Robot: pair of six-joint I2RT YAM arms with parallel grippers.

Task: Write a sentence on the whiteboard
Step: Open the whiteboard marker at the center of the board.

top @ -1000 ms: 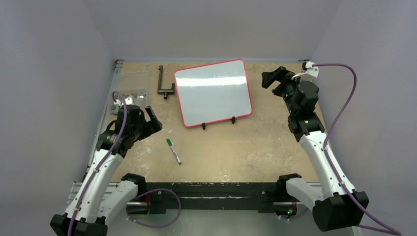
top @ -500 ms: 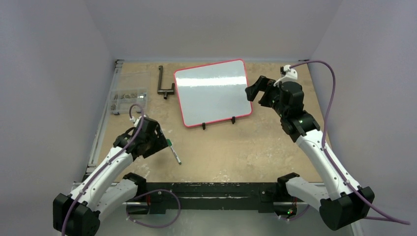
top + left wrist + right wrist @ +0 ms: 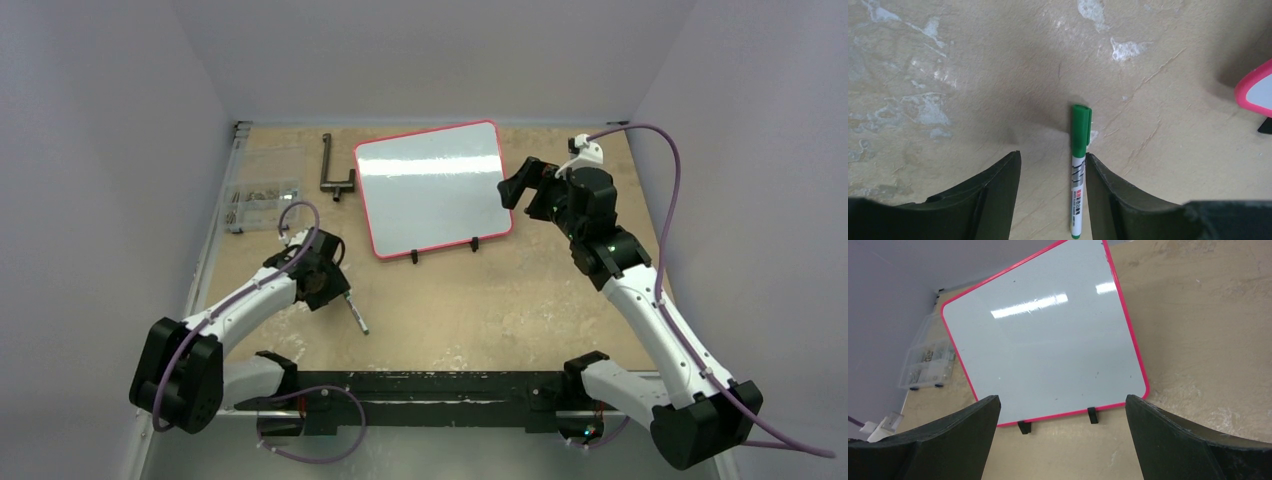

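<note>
The whiteboard (image 3: pixel 432 190), glossy white with a thin red frame and two black clip feet, lies at the back middle of the table. Its surface (image 3: pixel 1048 350) is blank and no sentence shows on it. A green-capped marker (image 3: pixel 1079 165) lies on the table between the fingers of my left gripper (image 3: pixel 1052 155). The jaws are part-way open, the right finger against the barrel and the left finger apart from it. From above, the left gripper (image 3: pixel 340 292) covers the marker's (image 3: pixel 358 318) cap end. My right gripper (image 3: pixel 1062 399) is wide open and empty, hovering by the board's right edge (image 3: pixel 520 185).
A clear plastic box of small parts (image 3: pixel 262 203) sits at the left edge. A dark metal L-shaped tool (image 3: pixel 332 170) lies just left of the board. The board's near corner (image 3: pixel 1255 92) shows at the right of the left wrist view.
My left arm swung down and right onto the marker, and its jaws narrowed around it. The right arm moved left toward the board's right edge, then held still.
</note>
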